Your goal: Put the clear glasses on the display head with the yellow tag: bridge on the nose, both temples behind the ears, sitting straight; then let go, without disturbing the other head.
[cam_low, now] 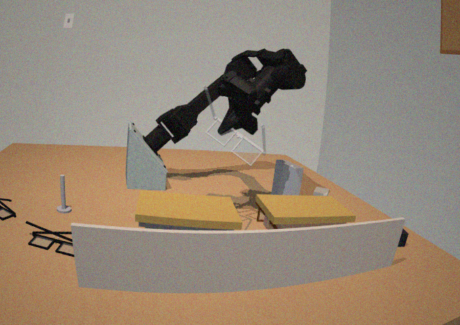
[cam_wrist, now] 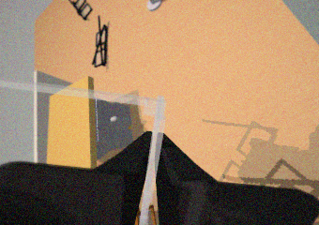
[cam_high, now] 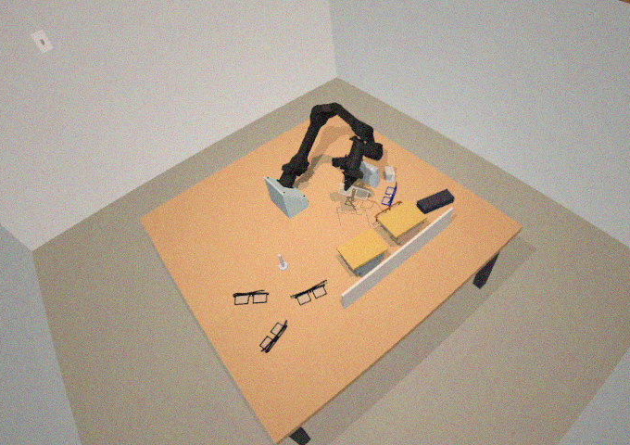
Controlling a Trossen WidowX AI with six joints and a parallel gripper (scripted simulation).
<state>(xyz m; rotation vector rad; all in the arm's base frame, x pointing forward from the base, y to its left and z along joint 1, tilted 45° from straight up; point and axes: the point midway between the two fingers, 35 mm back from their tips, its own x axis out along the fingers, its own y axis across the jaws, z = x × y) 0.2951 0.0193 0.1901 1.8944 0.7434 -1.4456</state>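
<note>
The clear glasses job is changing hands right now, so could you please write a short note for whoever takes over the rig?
Gripper: shut on the clear glasses, gripped at the frame, temples unfolded.
Position: glasses held in the air above the table, behind the two yellow-topped blocks and the white curved screen.
Done: clear glasses picked up and lifted.
Left: find the head with the yellow tag (no head or tag is plainly visible in these views), seat bridge on nose and temples behind ears, straighten, release.
Other: three black glasses lie on the table; blue glasses sit near the grey block.
</note>
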